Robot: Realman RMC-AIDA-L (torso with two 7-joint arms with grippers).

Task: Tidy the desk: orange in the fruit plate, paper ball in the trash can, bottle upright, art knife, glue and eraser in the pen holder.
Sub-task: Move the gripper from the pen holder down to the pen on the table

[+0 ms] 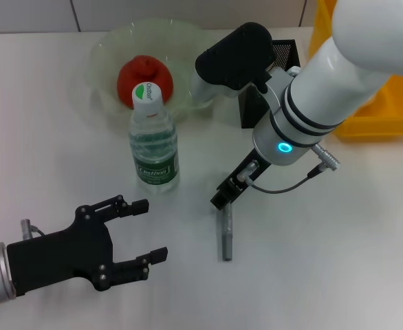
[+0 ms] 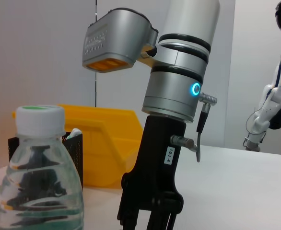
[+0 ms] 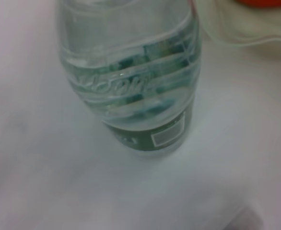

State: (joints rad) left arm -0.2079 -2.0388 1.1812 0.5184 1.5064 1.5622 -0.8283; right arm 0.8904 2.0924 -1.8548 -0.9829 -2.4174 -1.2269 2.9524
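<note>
The orange [image 1: 136, 72] lies in the pale green fruit plate [image 1: 105, 51] at the back. In front of it the bottle [image 1: 153, 148] stands upright, white cap on top. A grey art knife [image 1: 225, 237] lies flat on the table, and my right gripper [image 1: 221, 201] points down at its far end. The black mesh pen holder [image 1: 284, 51] is half hidden behind the right arm, with the yellow trash can [image 1: 387, 110] to its right. My left gripper [image 1: 155, 230] hovers open and empty at the near left. Paper ball, glue and eraser are out of view.
In the left wrist view the bottle [image 2: 40, 182] is close by, with the right gripper [image 2: 147, 223] beyond it and the pen holder [image 2: 76, 158] and trash can [image 2: 107, 143] behind. White table stretches bare to the near right.
</note>
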